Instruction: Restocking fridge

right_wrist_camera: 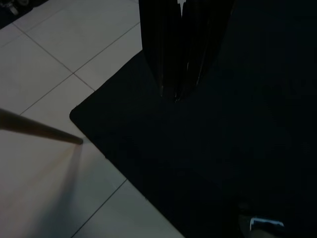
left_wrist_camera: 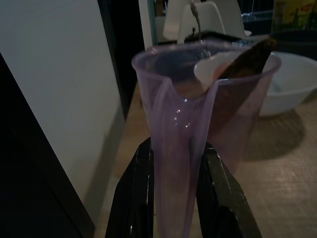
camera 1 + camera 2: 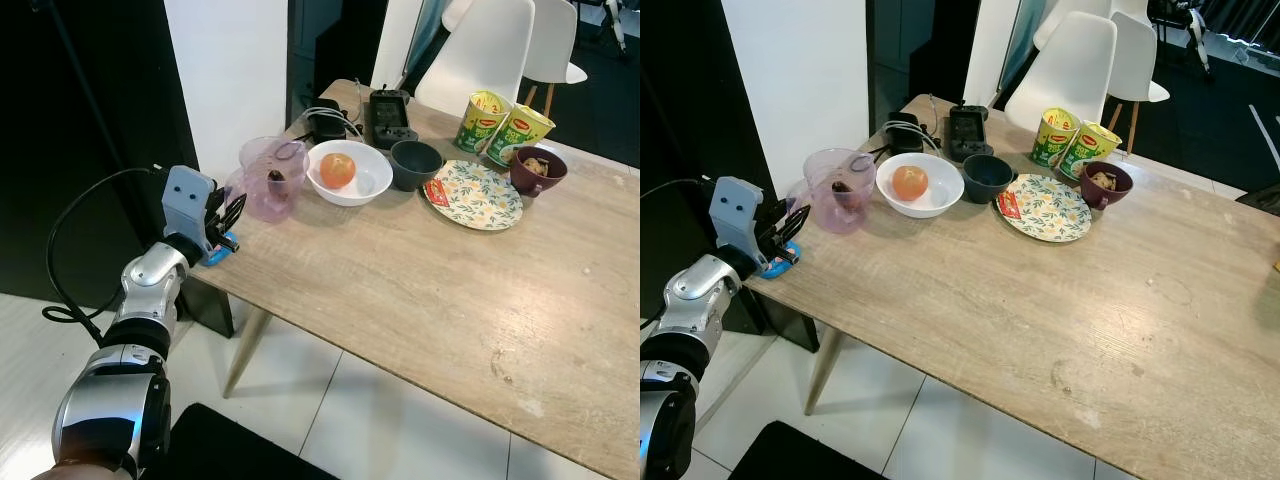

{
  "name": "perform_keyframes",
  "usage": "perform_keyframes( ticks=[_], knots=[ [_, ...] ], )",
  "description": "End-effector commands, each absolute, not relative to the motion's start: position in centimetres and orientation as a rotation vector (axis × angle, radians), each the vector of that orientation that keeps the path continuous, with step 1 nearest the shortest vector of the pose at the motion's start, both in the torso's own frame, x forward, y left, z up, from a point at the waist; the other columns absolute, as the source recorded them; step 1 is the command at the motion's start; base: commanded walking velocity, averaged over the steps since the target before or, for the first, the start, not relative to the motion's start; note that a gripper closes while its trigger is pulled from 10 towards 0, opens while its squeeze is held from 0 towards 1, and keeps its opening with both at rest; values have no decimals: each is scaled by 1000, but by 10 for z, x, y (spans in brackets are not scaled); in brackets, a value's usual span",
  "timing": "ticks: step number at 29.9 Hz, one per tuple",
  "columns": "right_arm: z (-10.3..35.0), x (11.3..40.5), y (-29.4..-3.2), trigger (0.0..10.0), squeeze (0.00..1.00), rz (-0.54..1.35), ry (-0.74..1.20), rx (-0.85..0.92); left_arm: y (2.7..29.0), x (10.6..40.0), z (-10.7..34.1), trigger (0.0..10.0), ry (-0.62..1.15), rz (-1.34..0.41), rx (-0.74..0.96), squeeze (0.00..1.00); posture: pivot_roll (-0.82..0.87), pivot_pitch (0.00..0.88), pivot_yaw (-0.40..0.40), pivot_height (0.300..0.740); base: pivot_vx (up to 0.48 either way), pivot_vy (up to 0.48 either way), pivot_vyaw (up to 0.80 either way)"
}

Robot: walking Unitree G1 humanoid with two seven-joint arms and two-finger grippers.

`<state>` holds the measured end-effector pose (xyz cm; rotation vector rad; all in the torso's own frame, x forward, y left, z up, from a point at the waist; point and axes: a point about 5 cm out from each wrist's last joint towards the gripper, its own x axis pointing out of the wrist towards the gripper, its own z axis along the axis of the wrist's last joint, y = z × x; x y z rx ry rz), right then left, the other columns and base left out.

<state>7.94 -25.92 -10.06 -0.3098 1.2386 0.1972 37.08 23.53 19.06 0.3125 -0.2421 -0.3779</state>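
Observation:
A clear purple jug stands at the near left corner of the wooden table, with something dark brown leaning inside it. My left gripper reaches in from the table's corner. In the left wrist view its two black fingers press on either side of the jug's handle. Right of the jug, a white bowl holds a round orange-red fruit. My right gripper hangs idle with its fingers together over a dark floor mat.
Along the table's back stand a dark grey bowl, a patterned plate with a red packet, two noodle cups, a maroon bowl and a power strip. A white pillar rises left of the table, with white chairs behind.

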Motion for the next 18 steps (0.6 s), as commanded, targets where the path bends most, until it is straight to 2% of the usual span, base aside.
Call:
perform_keyframes(
  ticks=[1, 8, 18],
  knots=[
    [-101, 75, -260, 10000, 0, 178, 1259, -293, 233, 369, 201, 10000, -317, -377, 329, 0, -45, 75, -126, 740, 0, 0, 0],
    [-100, 88, -257, 10000, 0, 181, 1243, -295, 224, 362, 208, 10000, -417, -389, 343, 0, -22, 23, -130, 740, 0, 0, 0],
    [-99, 98, -254, 10000, 0, 173, 1231, -293, 209, 352, 216, 10000, -497, -412, 327, 0, 4, 0, -127, 740, 0, 0, 0]
  ],
)
